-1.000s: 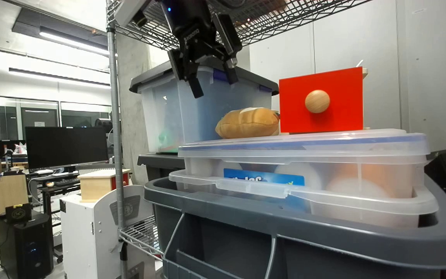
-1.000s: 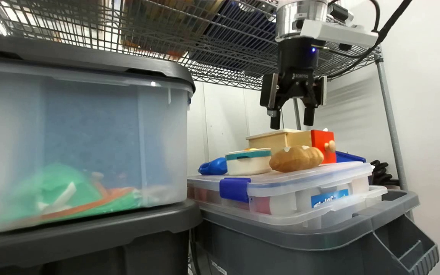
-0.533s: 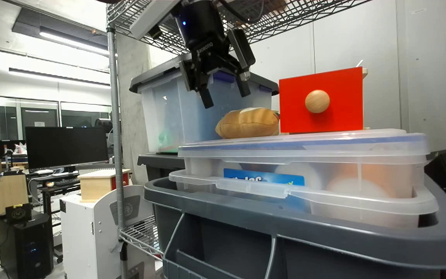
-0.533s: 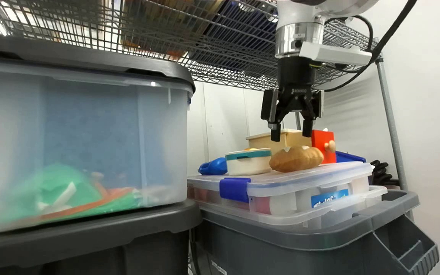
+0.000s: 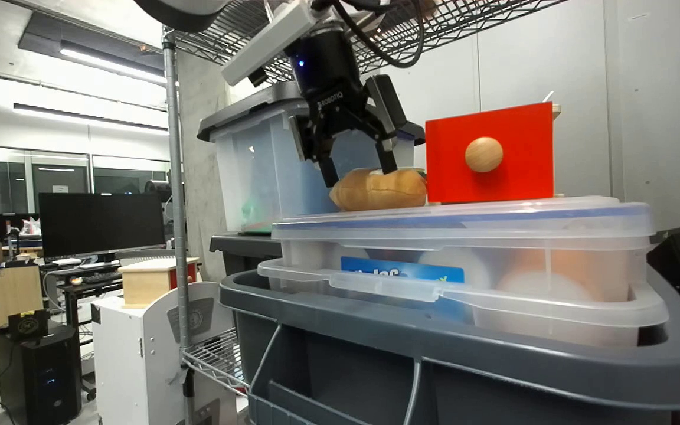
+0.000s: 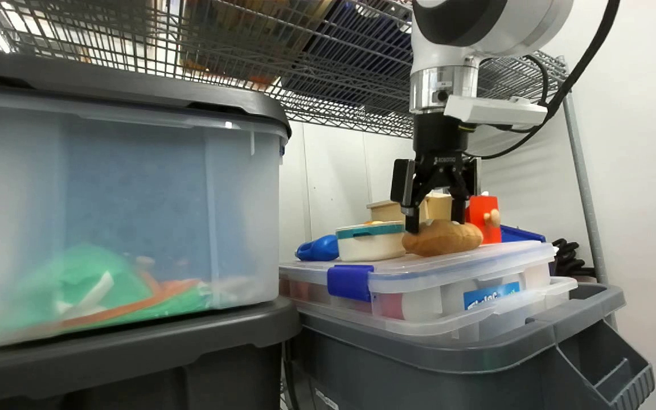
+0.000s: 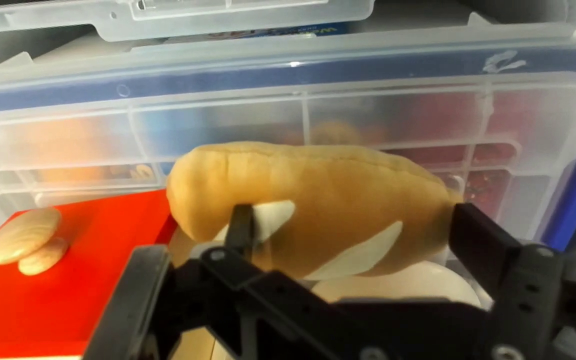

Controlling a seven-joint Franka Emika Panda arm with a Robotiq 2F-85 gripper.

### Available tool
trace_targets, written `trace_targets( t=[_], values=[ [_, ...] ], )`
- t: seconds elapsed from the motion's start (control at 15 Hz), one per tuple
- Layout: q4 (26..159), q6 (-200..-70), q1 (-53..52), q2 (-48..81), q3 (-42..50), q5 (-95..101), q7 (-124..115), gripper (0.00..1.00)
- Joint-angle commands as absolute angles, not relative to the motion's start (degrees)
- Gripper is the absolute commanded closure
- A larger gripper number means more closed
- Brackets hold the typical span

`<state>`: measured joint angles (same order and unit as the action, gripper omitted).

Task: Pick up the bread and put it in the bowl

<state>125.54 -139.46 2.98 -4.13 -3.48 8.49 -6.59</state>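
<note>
Two fingers (image 7: 485, 242) of a Robotiq gripper (image 6: 435, 217) hang spread at a plush bread loaf (image 5: 375, 192) atop a clear storage bin (image 5: 588, 227), beside a red-fronted drawer (image 5: 520, 168).

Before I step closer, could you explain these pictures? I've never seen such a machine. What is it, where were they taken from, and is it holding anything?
The machine is a jointed robot arm of white, silver and black parts, ending in a black two-fingered claw. Both exterior views come from cameras standing apart from the robot; the wrist view comes from one on the arm itself, looking past the claw. On the flat lid of a transparent plastic storage box rest a soft-looking brown bread loaf, a round cream container with a teal band, perhaps a bowl, and a pale wooden box with a red front. Nothing is held: the claw is open at the loaf. Whether it touches the loaf, I can't tell.
</note>
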Motion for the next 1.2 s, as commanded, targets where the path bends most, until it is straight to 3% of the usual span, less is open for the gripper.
trace_targets(
  t=[0.0, 0.13, 0.27, 0.93, 1.13],
  values=[
    [123.7, -140.3, 2.1, -2.1, -2.3, 9.6, -6.2, 0.0],
    [123.2, -140.2, 2.0, -1.8, -2.3, 9.6, -6.4, 0.0],
    [122.8, -139.9, 1.9, -1.9, -2.3, 9.3, -6.4, 0.28],
    [122.1, -139.5, 1.2, -2.4, -2.6, 9.3, -6.8, 0.99],
    [121.9, -139.2, 1.0, -2.7, -2.6, 9.1, -6.8, 0.97]
  ],
)
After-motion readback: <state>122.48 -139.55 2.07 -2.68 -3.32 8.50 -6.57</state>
